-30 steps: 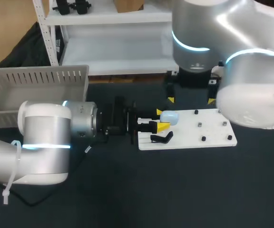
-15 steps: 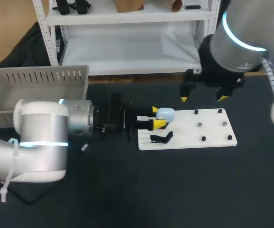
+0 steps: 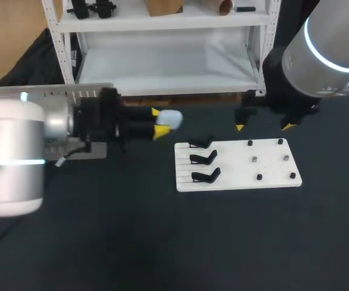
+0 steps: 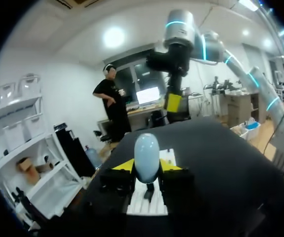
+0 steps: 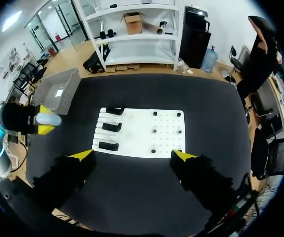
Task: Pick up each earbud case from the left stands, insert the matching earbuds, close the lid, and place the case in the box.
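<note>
A pale blue earbud case (image 3: 171, 119) is held off the table, left of the white board (image 3: 235, 171), with my left gripper (image 3: 159, 123) shut on it. The left wrist view shows the case (image 4: 147, 157) standing up between the yellow tips of the left gripper (image 4: 147, 169). Three black stands (image 3: 203, 159) on the board's left side hold nothing. Small dark earbud pieces (image 3: 254, 159) sit on the board's right half. Behind the board's far edge, my right gripper (image 3: 264, 127) hangs open and holds nothing. From the right wrist, the right gripper (image 5: 133, 156) looks down on the board (image 5: 137, 140) and the case (image 5: 49, 119).
A grey slotted box (image 3: 41, 93) stands at the back left, partly hidden by my left arm; it also shows as the grey box (image 5: 58, 89) in the right wrist view. Dark tabletop surrounds the board.
My left gripper has lifted the case off the top stand and carried it left and back, toward the box. The right arm has swung to the right.
</note>
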Robot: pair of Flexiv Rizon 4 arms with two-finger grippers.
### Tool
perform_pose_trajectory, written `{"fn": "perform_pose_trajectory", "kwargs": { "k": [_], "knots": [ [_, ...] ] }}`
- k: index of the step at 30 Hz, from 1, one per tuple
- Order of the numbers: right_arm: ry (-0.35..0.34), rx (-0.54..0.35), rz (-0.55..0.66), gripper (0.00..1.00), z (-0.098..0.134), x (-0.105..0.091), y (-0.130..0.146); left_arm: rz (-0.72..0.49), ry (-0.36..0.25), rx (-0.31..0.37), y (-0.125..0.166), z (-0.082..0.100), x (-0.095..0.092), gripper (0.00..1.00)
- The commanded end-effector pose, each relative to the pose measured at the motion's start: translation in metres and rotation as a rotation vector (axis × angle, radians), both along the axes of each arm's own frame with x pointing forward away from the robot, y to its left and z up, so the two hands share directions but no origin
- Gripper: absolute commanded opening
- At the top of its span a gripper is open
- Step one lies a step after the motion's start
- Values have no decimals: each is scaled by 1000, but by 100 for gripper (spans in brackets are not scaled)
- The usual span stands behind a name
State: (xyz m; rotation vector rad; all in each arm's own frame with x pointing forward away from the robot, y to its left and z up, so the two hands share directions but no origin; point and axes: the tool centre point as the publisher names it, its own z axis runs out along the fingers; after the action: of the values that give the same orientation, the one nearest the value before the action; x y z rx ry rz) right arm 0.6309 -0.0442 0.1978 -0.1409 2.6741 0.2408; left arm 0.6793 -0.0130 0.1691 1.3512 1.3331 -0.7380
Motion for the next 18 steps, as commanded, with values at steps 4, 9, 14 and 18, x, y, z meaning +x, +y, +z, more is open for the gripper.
{"fn": "perform_pose_trajectory", "kwargs": {
  "k": [4,9,14,18],
  "knots": [
    [-13,1,-6,100,-1,-3,-1,234,33,90,61,11,6,0],
    [-13,1,-6,100,-1,-3,-1,357,89,93,94,1,20,0],
    [-13,1,-6,100,-1,-3,-1,496,131,99,134,-9,33,0],
    [-13,1,-6,100,-1,-3,-1,588,163,91,165,-18,45,0]
  ]
}}
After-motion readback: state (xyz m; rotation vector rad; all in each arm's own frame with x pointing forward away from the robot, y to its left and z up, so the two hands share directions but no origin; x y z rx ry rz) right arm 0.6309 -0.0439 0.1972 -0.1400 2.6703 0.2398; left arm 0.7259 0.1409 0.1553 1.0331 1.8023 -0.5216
